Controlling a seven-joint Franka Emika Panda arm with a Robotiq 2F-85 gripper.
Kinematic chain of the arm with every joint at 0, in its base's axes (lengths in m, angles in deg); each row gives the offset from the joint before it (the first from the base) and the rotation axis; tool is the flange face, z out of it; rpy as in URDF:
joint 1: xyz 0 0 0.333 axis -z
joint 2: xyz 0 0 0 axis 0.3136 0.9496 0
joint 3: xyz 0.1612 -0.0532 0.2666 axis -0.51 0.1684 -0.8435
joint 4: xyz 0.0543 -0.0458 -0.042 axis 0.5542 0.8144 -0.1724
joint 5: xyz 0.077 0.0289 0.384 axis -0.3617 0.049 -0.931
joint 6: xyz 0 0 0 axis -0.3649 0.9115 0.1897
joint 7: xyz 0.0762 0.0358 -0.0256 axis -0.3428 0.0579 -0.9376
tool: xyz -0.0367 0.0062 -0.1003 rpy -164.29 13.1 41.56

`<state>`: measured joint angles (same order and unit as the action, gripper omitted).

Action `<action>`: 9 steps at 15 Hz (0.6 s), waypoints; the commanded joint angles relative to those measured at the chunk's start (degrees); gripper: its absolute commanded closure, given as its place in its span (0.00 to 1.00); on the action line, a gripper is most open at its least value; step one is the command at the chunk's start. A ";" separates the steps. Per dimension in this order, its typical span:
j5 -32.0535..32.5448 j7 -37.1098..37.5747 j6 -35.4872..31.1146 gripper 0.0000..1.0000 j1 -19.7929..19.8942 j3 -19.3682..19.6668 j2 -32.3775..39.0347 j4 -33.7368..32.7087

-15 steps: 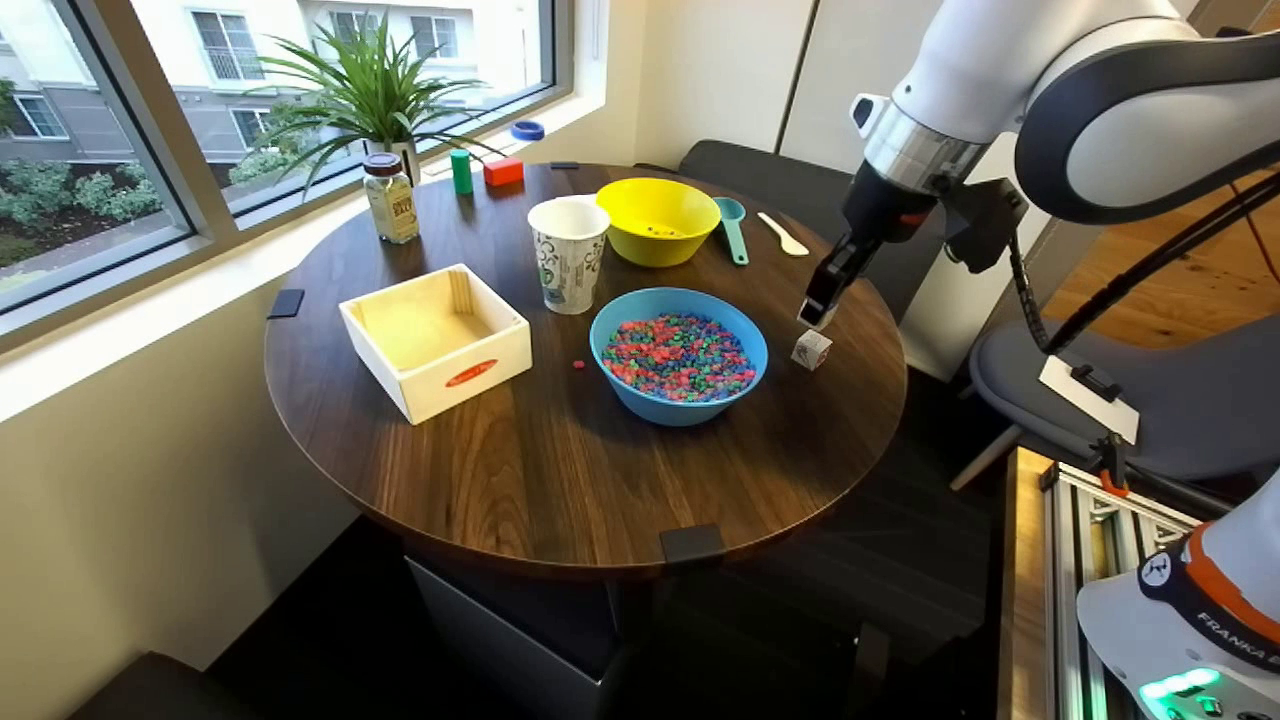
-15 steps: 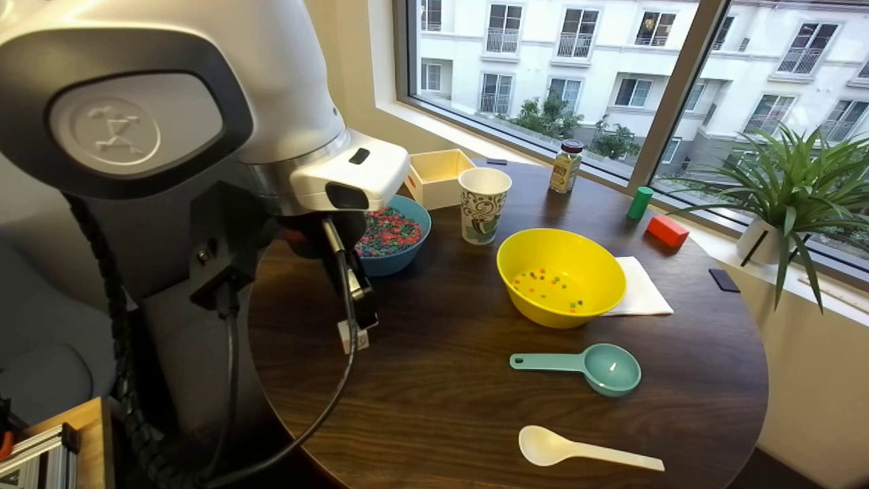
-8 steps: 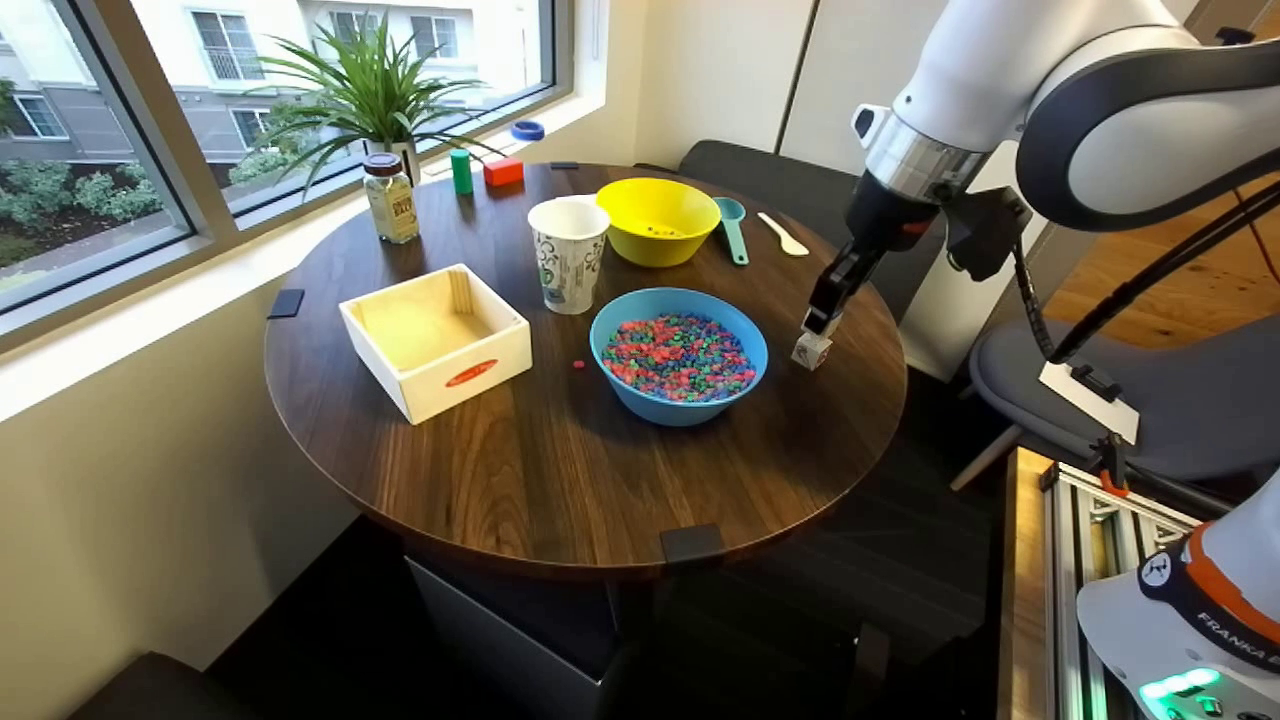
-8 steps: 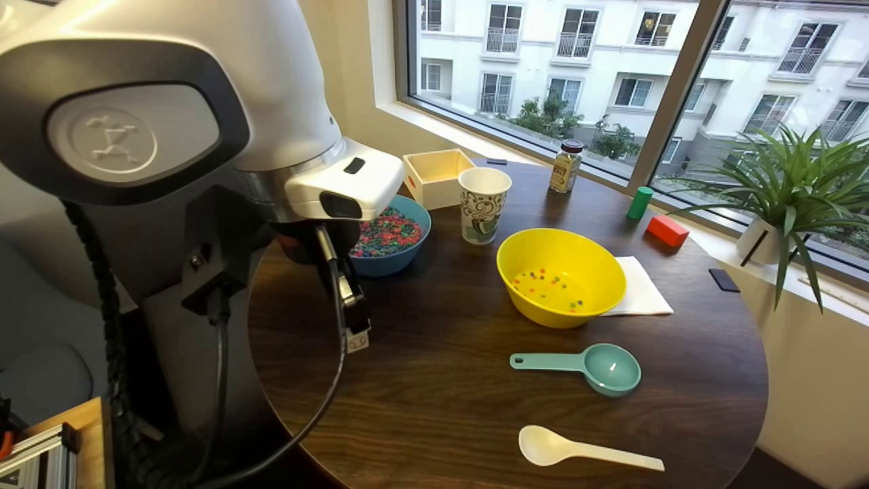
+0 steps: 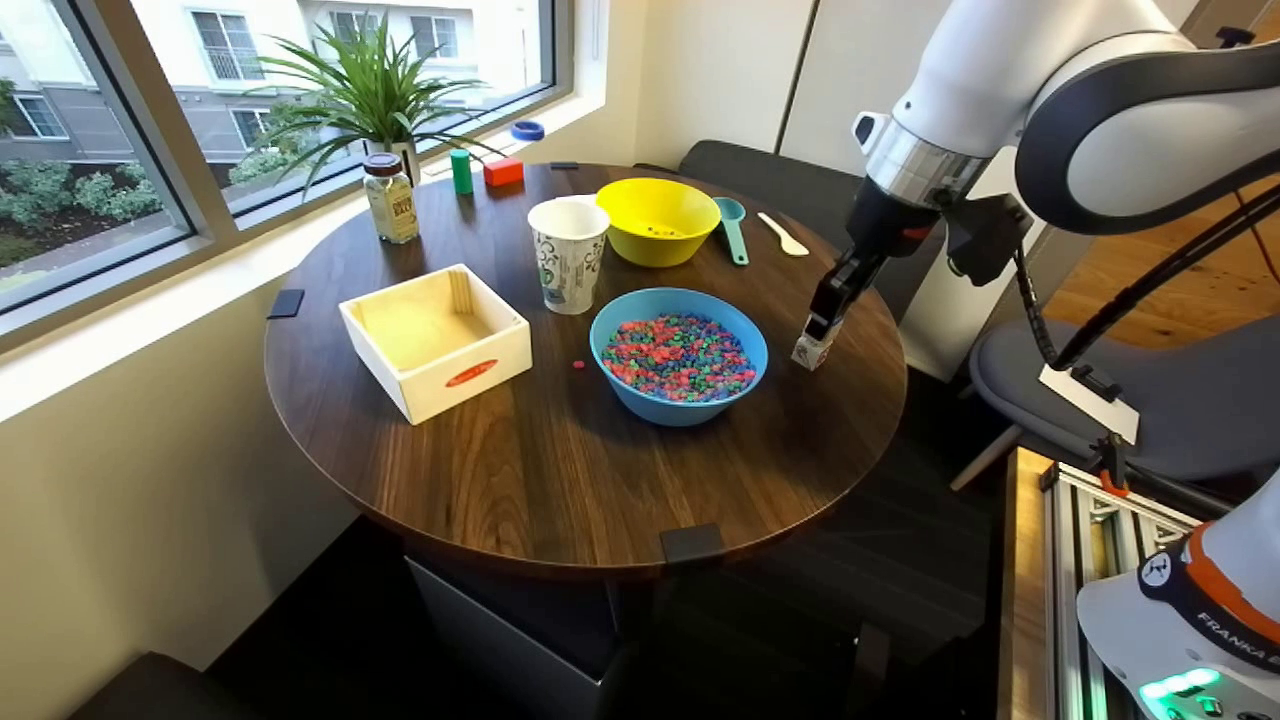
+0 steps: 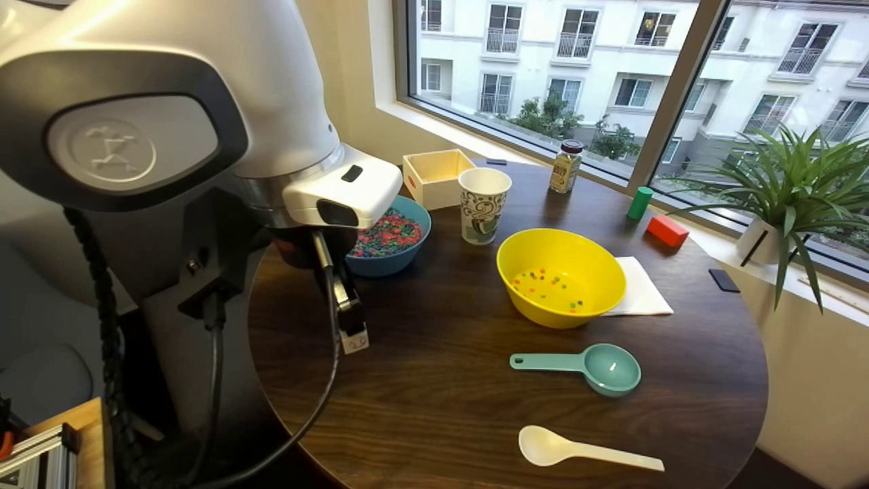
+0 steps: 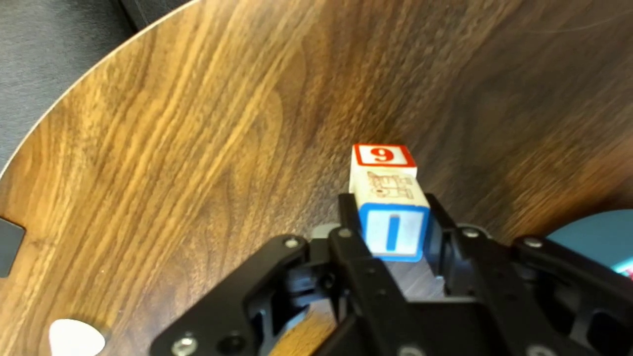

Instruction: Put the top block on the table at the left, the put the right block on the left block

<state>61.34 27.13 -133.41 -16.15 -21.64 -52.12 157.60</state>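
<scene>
My gripper (image 5: 822,322) is closed around a small block with a blue-framed "I" face (image 7: 394,230); in the wrist view both fingers (image 7: 389,201) lie against its sides. A block with a red-framed "9" face (image 7: 382,155) sits just beyond and below it. In an exterior view this lower block (image 5: 810,351) stands on the dark round table (image 5: 500,470), with the held block directly above, seemingly touching. It also shows under the fingertips in an exterior view (image 6: 355,341), where the held block is mostly hidden by the fingers.
A blue bowl of beads (image 5: 680,410) is close beside the gripper. A pale wooden box (image 5: 470,385), paper cup (image 5: 568,262), yellow bowl (image 5: 655,245), teal scoop (image 6: 611,370) and spoon (image 6: 543,445) are farther off. The table edge (image 7: 89,74) is near.
My gripper has come down with the held block. A second ago a gap showed between the held block and the lower one; now they look in contact.
</scene>
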 commanded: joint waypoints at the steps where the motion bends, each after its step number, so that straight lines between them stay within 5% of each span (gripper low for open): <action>1: -1.06 0.49 0.67 0.92 -0.55 0.14 -0.78 0.70; 9: -0.94 0.46 0.67 0.92 -0.45 0.15 -0.45 0.62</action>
<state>61.15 27.13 -133.41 -16.15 -21.64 -52.10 157.61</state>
